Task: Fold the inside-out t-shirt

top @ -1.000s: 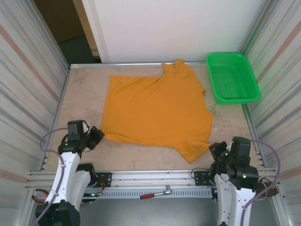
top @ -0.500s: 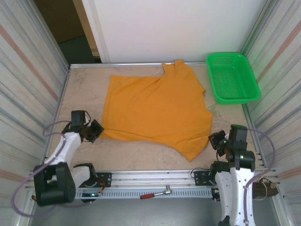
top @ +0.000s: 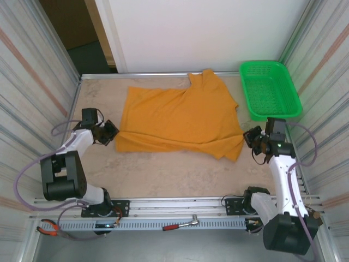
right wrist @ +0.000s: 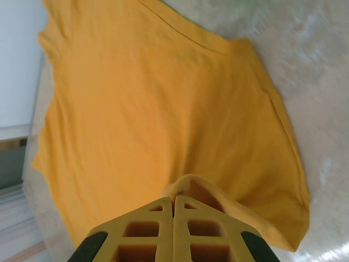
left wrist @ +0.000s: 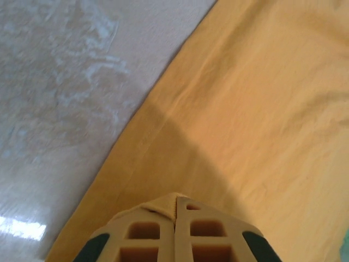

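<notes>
No legible text, label, brand, number or sign anywhere. t-shirt (top: 180,117): visible face plain orange, unprinted.

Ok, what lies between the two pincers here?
The t-shirt. In the top view its near edge runs from the left pincer across to the right pincer, and each pincer is shut on it.
</notes>
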`<state>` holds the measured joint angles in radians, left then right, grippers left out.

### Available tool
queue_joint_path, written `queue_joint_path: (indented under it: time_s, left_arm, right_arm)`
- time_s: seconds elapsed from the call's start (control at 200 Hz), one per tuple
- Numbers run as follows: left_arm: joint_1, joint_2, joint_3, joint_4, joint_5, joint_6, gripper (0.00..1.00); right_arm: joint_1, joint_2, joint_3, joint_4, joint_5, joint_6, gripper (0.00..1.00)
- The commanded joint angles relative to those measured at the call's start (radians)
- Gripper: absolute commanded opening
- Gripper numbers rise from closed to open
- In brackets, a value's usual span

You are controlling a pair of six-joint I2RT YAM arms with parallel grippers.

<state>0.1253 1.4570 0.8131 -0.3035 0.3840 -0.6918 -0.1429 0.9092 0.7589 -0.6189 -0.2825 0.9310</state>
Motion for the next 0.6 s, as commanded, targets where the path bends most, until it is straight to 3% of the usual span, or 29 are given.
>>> queue_joint_path:
  time_s: [0.0,0.19,0.261,0.301,0.356,0.401,0.461,0.596]
  left_arm:
    - [0.011,0.051,0.058,0.024,0.03,0.021,0.0]
    - [0.008,0.19,0.151,0.051,0.053,0.013,0.03]
    - [0.005,0.241,0.194,0.054,0.059,0.02,0.11]
    - [0.005,0.267,0.218,0.048,0.059,0.023,0.19]
    - [0.005,0.281,0.228,0.085,0.069,0.027,0.34]
    - [0.006,0.275,0.227,0.113,0.075,0.025,0.43]
    - [0.01,0.241,0.215,0.14,0.095,0.024,0.5]
    - [0.01,0.083,0.133,0.109,0.088,0.03,0.58]
  right_arm:
    - [0.007,0.054,0.064,0.082,0.027,-0.028,0.0]
    - [0.009,0.249,0.136,0.195,0.029,-0.012,0.0]
    - [0.012,0.352,0.185,0.256,0.026,-0.02,0.0]
    - [0.013,0.412,0.218,0.306,0.003,-0.042,0.14]
    - [0.016,0.488,0.283,0.32,-0.015,-0.099,0.41]
    - [0.02,0.514,0.326,0.302,-0.014,-0.136,0.52]
    - [0.031,0.489,0.347,0.253,0.014,-0.17,0.59]
    - [0.072,0.325,0.278,0.099,0.117,-0.215,0.6]
